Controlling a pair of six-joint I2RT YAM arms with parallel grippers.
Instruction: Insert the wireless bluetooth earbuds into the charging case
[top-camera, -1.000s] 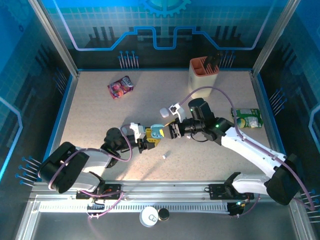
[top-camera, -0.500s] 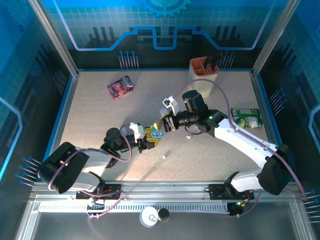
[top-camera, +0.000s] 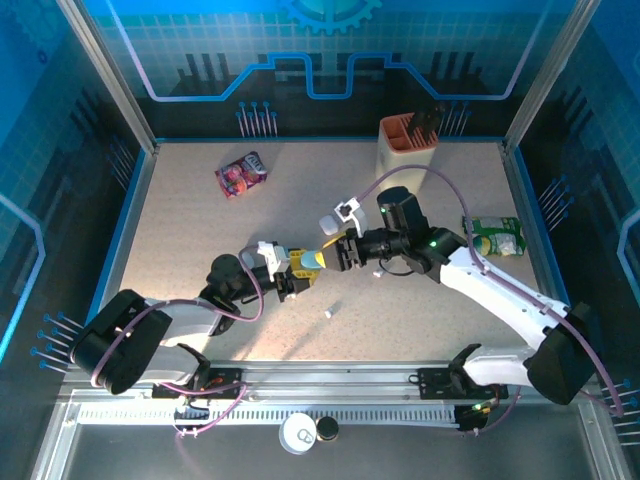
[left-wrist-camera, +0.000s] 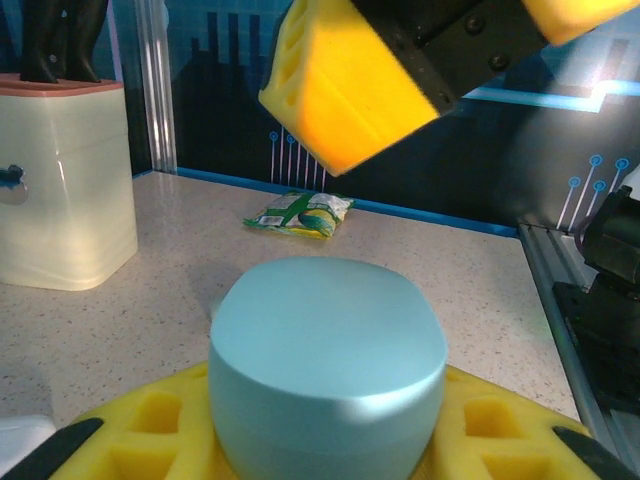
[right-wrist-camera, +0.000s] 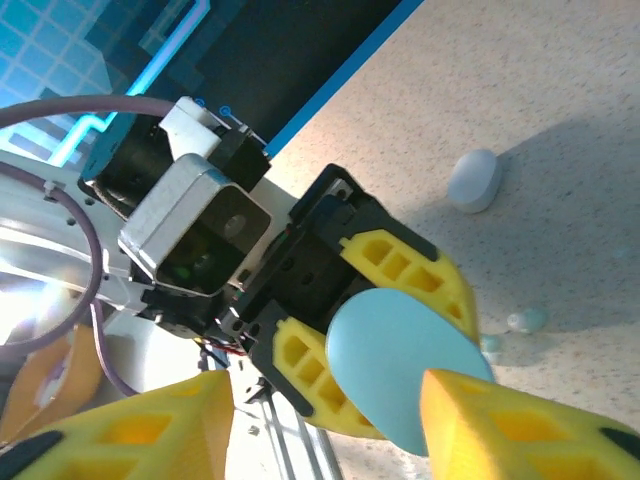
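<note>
Earbuds (right-wrist-camera: 527, 320) number three that I can make out. Two tiny, glossy pale blue ones lie on the speckled table (top-camera: 200, 240) just beside the pale blue case (top-camera: 313, 259) in the right wrist view. One white bud (top-camera: 328, 313) lies alone, a little nearer the arm bases than that case.

Well left of the case, toward the back wall, lies one crinkled, shiny candy packet (top-camera: 241, 174). Just left of the case, the left gripper (top-camera: 303, 268) pinches it between two yellow pads (left-wrist-camera: 150, 430) moulded with square pockets. The case itself is a smooth, rounded plastic pebble, held off the table. One white case (top-camera: 328, 222), also pebble-shaped, rests on the table just behind the blue one.

Immediately right of the case is the right gripper (top-camera: 340, 252), its two blocky yellow fingers (right-wrist-camera: 520, 430) spread apart. In the left wrist view one of them hangs above the case without touching it.

Farther right and back stands one cream knife block (top-camera: 406, 145) with a terracotta top and dark handles. One crumpled green packet (top-camera: 497, 237) lies well right of the case.
</note>
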